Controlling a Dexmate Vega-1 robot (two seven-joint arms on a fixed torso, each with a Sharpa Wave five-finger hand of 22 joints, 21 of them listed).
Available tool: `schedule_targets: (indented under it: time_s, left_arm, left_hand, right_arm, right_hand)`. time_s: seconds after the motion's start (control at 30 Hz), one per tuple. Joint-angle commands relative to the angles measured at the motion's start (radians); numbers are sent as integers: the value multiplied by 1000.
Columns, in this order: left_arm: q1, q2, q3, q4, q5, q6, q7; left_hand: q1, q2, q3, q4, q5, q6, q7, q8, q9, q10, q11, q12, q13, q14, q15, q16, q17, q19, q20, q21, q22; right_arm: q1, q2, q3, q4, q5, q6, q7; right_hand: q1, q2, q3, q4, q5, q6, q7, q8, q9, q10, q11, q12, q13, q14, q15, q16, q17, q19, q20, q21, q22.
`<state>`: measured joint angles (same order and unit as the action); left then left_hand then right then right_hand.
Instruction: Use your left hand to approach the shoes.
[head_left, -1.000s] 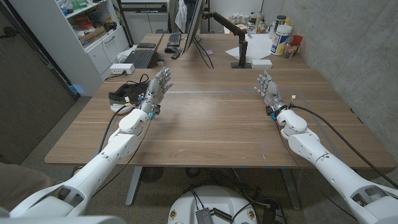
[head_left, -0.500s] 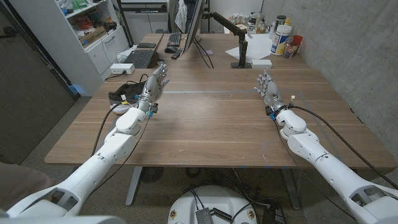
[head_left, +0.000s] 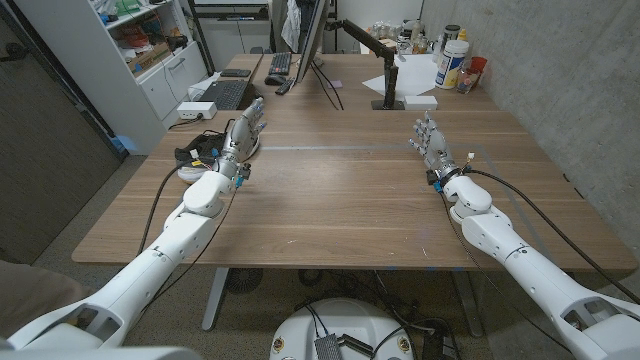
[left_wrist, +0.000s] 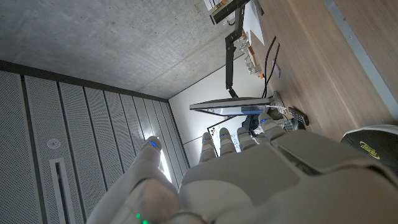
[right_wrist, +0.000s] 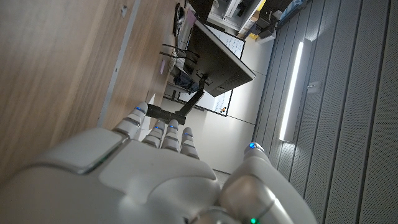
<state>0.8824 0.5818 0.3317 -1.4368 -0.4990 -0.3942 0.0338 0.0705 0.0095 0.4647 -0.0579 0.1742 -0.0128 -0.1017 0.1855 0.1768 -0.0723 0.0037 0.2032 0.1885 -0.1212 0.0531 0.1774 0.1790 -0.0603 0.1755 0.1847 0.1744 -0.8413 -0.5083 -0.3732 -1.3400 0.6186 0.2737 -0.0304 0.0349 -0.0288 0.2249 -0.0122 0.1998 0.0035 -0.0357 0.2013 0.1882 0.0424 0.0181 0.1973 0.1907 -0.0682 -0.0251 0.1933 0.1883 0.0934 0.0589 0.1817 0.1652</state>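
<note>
**Left robot hand beside the shoes at the worktop's left edge**

From the head view we see the whole wooden worktop (head_left: 340, 190) with both arms reaching in. The left robot hand (head_left: 240, 135) stands with fingers extended and a little apart, holding nothing, near the worktop's left edge. The shoes (head_left: 197, 155), dark with a pale sole, sit just to its left at that edge, partly hidden behind the hand and wrist; we cannot tell from here whether the hand touches them. The right robot hand (head_left: 430, 145) stands on the right side of the worktop, well apart from the shoes, fingers straight and slightly spread, also holding nothing.

The left wrist view adds what the head view lacks: the back of the left robot hand (left_wrist: 249, 168) close up, its fingertips (left_wrist: 227, 140) straight and apart, and a rounded dark piece of the shoes (left_wrist: 373, 146) just beside the hand, with no visible strip of wood between them. Beyond the fingers it shows a monitor (left_wrist: 236, 107) on the worktop.

The right wrist view gives us the right robot hand (right_wrist: 137, 180) from behind, fingers close together and extended over bare wood, with a monitor (right_wrist: 217, 59) on its arm in the distance.
</note>
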Motion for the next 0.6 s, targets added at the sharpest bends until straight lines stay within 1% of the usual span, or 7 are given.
schedule_targets:
  time_s: [0.03, 0.2, 0.23, 0.4, 0.5, 0.53, 0.6]
  left_arm:
    - [17, 21, -19, -33, 96, -18, 80]
    - [23, 29, -24, -48, 127, -16, 101]
    - [31, 33, -28, -63, 152, -16, 126]
    - [31, 34, -32, -68, 178, -15, 141]
    - [31, 39, -34, -75, 209, -8, 160]
    - [35, 44, -38, -85, 240, -3, 187]
    - [35, 43, -39, -86, 243, -2, 189]
  left_hand:
    - [6, 5, 2, -9, 6, -5, -1, -1, 3, -6, 1, 1, 5, -13, 1, 0, 3, -10, 3, 0, 2]
    - [7, 5, 3, -10, 6, -4, -2, -1, 3, -8, -1, 1, 4, -16, 2, 0, 3, -15, 5, -2, 2]
    - [8, 5, 3, -11, 6, -5, -1, -1, 3, -8, 0, 1, 4, -19, 2, 0, 3, -18, 7, -2, 2]
    - [12, 7, 5, -14, 6, -3, -2, 1, 3, -12, -1, 0, 4, -32, -1, -3, 2, -27, 8, -4, 2]
    - [13, 7, 5, -16, 5, -3, -3, 1, 3, -12, -2, 0, 4, -34, 1, -3, 2, -31, 8, -4, 2]
    - [14, 8, 6, -16, 5, -4, -2, 0, 3, -13, -2, 0, 4, -36, 1, -3, 2, -32, 8, -4, 2]
    - [15, 8, 6, -17, 5, -3, -2, 1, 3, -12, -5, 0, 4, -37, 1, -2, 2, -34, 8, -4, 2]
  right_arm:
    - [2, 0, -2, 0, -4, -1, -2]
    - [2, -1, 0, 1, -4, 1, -1]
    - [2, -1, 2, 2, -3, 4, -1]
    - [-3, -4, 4, -6, -3, 3, -5]
    - [-7, -7, 6, -11, 0, -1, -7]
    - [-9, -7, 9, -13, 2, -2, -10]
    - [-9, -7, 9, -13, 2, -3, -11]
  right_hand:
    - [4, -1, -1, 1, 4, -4, 1, -4, 2, -6, 0, 0, 3, -7, -1, -1, 2, 0, -1, 4, 4]
    - [4, -1, -2, 1, 4, -4, 0, -4, 2, -6, 0, 1, 3, -8, -1, -1, 2, -1, -1, 4, 4]
    - [4, -1, -2, 1, 4, -4, 0, -5, 2, -5, 0, 1, 3, -8, -1, -1, 2, -1, -1, 4, 4]
    - [4, 0, -3, 1, 4, -4, 1, -4, 2, -5, 1, 1, 3, -8, -1, -1, 2, -1, 0, 4, 4]
    - [4, 0, -3, 1, 4, -4, 1, -4, 2, -4, 2, 1, 3, -8, -2, 0, 2, -1, 1, 4, 4]
    - [4, 0, -3, 1, 4, -3, 1, -4, 2, -4, 1, 1, 3, -8, -2, -1, 2, -2, 0, 4, 4]
    - [4, 0, -3, 1, 4, -3, 0, -4, 2, -5, 2, 1, 3, -8, 0, -1, 2, -1, 1, 4, 4]
